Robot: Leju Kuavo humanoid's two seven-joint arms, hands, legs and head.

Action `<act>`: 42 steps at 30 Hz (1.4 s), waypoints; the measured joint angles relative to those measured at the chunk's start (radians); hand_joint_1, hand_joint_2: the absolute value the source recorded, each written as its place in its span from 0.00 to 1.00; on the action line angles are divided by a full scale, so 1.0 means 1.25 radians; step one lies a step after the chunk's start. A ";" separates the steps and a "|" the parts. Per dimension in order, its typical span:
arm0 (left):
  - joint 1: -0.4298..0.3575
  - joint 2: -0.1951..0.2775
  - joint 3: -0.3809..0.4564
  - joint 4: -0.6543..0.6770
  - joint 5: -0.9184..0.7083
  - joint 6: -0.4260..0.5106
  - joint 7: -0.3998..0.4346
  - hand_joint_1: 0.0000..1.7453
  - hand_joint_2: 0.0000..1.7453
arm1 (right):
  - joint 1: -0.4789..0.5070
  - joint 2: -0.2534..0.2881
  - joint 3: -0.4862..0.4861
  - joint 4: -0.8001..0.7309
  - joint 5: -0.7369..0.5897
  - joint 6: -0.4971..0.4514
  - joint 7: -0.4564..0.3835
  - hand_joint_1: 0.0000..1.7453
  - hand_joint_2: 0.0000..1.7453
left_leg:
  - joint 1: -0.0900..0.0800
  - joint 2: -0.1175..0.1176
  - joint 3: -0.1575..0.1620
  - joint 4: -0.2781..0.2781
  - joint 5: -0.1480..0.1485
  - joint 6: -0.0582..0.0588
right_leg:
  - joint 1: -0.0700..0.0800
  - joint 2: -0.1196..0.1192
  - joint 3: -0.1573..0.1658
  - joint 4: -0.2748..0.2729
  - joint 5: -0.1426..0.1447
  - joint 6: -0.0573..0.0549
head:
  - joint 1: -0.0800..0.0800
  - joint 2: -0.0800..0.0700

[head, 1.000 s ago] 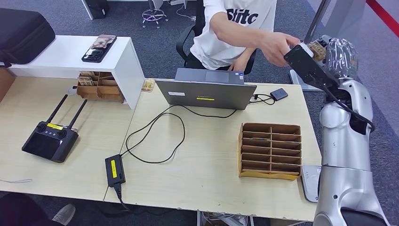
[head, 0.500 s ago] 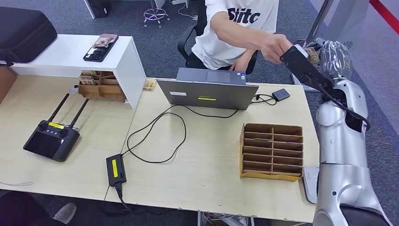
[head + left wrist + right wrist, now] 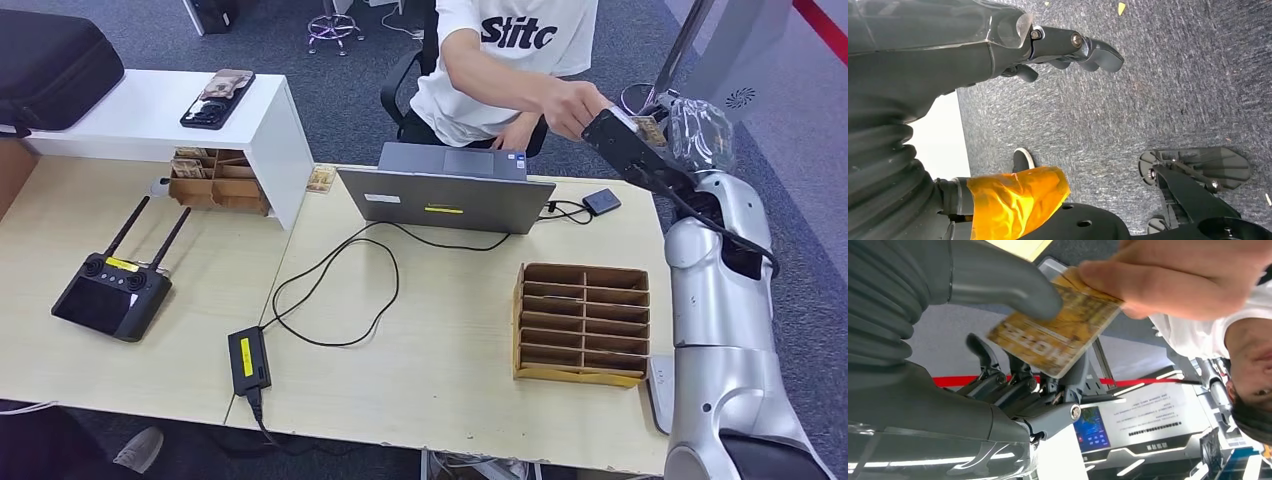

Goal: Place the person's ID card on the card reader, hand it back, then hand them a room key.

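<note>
Far L of the right hand (image 3: 690,125), at the opposite end of the desk (image 3: 440,350): black remote w/ two antennas (image 3: 108,290), and behind it a white shelf (image 3: 150,120) w/ a phone (image 3: 216,98) on top. Nearer the hand, mid-desk: small black adapter w/ yellow label (image 3: 247,360), its cable looping back to an open grey laptop (image 3: 447,195). Below and just L of the raised hand, a cardboard slot organiser (image 3: 580,320) on the desk; a small black box (image 3: 601,201) lies betw. laptop and the arm. The right hand itself is up past the far R desk corner, at the person's (image 3: 520,50) reach. In the wrist view the thumb (image 3: 1013,287) presses onto a yellow-orange room key card (image 3: 1055,335), w/ darker fingers (image 3: 1008,385) behind it, so the hand has it pinched; the person's hand (image 3: 1178,277) grips the card's other end at the same time, both touching it. Left hand (image 3: 1063,47) hangs over grey carpet, fingers loosely apart, nothing in it.
</note>
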 joint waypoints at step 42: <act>0.005 -0.012 0.000 0.000 0.081 0.009 0.003 0.00 1.00 | 0.332 -0.013 0.015 -0.480 -0.118 -0.038 -0.103 0.00 1.00 | 0.000 0.006 0.003 0.000 0.000 0.000 | 0.000 0.005 0.000 0.000 0.001 0.000 | 0.000 0.000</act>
